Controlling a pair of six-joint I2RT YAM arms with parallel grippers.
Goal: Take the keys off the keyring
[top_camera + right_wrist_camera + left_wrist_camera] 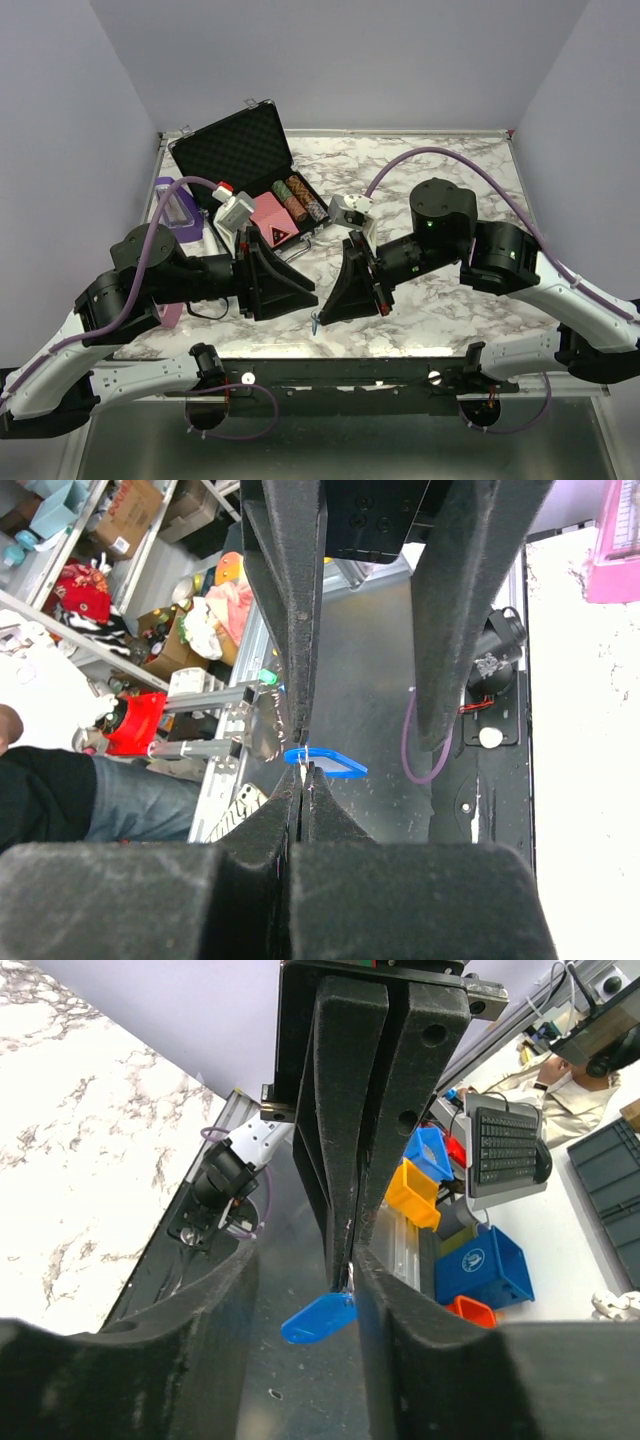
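Note:
The blue tag (315, 322) of the keyring hangs between the two grippers over the table's front edge. My right gripper (324, 310) is shut, and its tips (302, 772) pinch thin silvery metal right above the tag (328, 761). I cannot tell whether that metal is ring or key, and no key shows clearly. My left gripper (303, 300) is open. In the left wrist view its fingers (140, 1350) stand wide on both sides of the tag (318, 1318). The right gripper's shut fingers (350, 1130) come down against its right-hand finger.
An open black case (235, 140) with poker chips (300, 198) and a pink card box (278, 222) sits at the back left. A purple-rimmed container (176, 208) stands at the left edge. The table's front rail (330, 372) lies just below the grippers.

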